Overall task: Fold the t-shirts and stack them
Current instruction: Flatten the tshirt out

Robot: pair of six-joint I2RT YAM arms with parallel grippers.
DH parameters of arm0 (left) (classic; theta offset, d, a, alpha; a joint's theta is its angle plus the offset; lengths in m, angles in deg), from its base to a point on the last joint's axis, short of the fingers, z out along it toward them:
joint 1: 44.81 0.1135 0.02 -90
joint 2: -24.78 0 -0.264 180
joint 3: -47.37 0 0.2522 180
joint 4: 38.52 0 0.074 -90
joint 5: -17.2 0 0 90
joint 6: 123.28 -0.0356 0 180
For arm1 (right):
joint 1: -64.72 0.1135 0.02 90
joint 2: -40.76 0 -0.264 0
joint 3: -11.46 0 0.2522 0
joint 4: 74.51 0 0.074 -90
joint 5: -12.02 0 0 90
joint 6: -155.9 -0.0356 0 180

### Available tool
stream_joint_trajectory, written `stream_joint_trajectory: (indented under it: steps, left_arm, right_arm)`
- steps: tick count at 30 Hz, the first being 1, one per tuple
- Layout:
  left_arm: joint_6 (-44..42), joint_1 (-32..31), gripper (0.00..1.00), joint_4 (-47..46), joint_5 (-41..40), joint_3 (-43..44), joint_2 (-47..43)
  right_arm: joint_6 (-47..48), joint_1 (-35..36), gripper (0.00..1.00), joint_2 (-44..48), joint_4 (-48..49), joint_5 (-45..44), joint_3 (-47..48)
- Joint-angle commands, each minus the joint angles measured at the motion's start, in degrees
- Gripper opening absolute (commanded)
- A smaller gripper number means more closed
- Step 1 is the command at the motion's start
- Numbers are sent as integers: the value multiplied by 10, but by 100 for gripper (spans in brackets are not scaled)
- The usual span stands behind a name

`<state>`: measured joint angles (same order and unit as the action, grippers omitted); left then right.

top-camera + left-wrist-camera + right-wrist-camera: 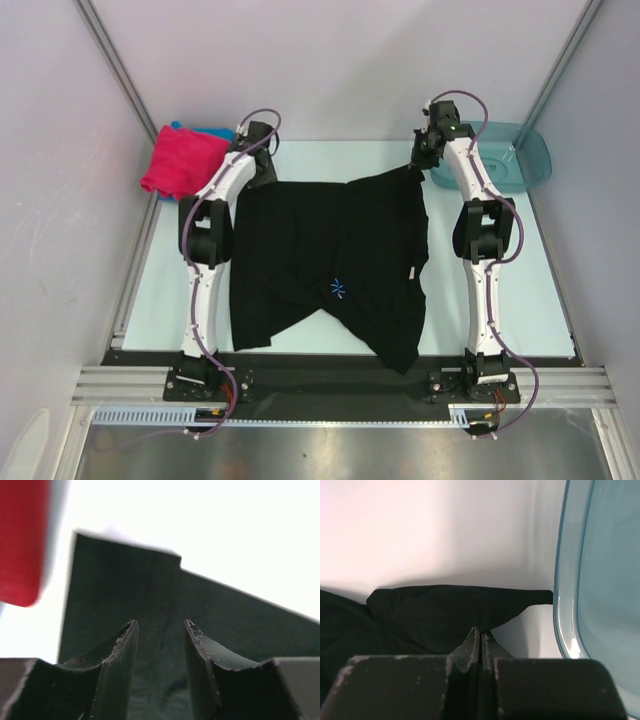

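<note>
White arms (204,300), black joints (205,236) (purple cables (264,111))

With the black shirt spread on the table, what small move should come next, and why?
Probably close the left gripper: the right one is shut on the far right corner of the black t-shirt, pulled into a peak, while the left gripper stands open over the far left corner, which lies flat.

1. Large t-shirt (330,240): black with a small starburst print.
2. Starburst print (339,288) on the large t-shirt: blue and white.
3. Folded t-shirt (183,160): solid magenta-pink.
4. Blue t-shirt (210,132) beneath it: bright blue; only an edge shows.
5. Basin (530,165): translucent teal.
6. Table (530,290): pale mint green.
7. Arms (228,180): white links, black joints.
8. Cables (262,110): purple.
</note>
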<state>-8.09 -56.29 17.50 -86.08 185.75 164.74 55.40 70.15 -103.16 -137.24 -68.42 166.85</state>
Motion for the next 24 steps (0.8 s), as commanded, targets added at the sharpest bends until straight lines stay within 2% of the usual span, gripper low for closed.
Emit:
stream_joint_trajectory:
  steps: [1, 24]
  left_arm:
    - [-21, 3, 47, 5, -56, 49, -17]
    - [-19, -2, 47, -27, -32, 42, 31]
  right_arm:
    - [-6, 0, 0, 0, 11, 13, 1]
    - [-8, -1, 0, 1, 11, 14, -5]
